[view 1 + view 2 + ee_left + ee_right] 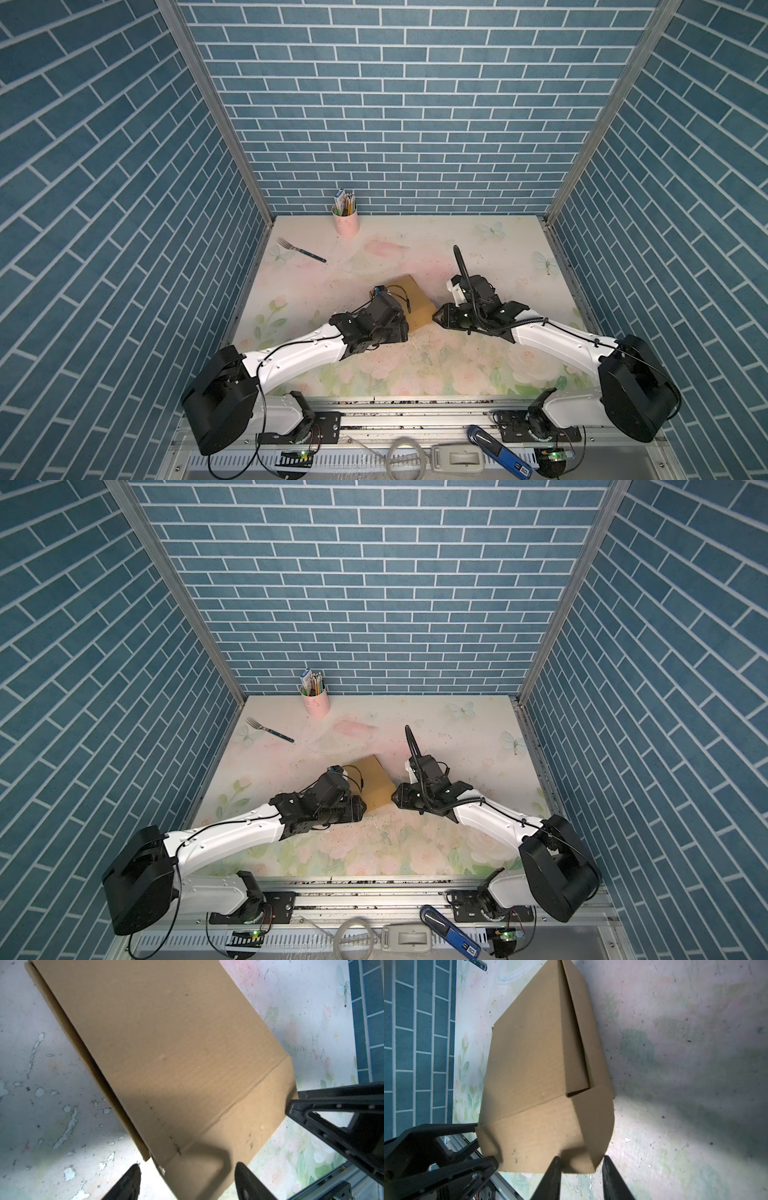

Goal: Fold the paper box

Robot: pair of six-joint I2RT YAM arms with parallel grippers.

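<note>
The paper box [417,305] [374,783] is plain brown cardboard, folded up and lying askew mid-table between both arms. My left gripper [406,328] [188,1169] is open wide. It straddles the box's near left corner, and table shows between the left finger and the cardboard [176,1053]. My right gripper [434,318] [581,1159] is part-way open around the box's right corner [529,1064]. One fingertip [557,1162] overlaps the front wall and the other sits at the side wall's edge. The side flap gapes slightly in the right wrist view.
A pink cup [346,222] of pencils stands at the back wall. A fork [301,249] lies back left. Blue brick walls close in three sides. A metal rail [415,405] runs along the table's front edge, with a blue tool [498,453] beyond it.
</note>
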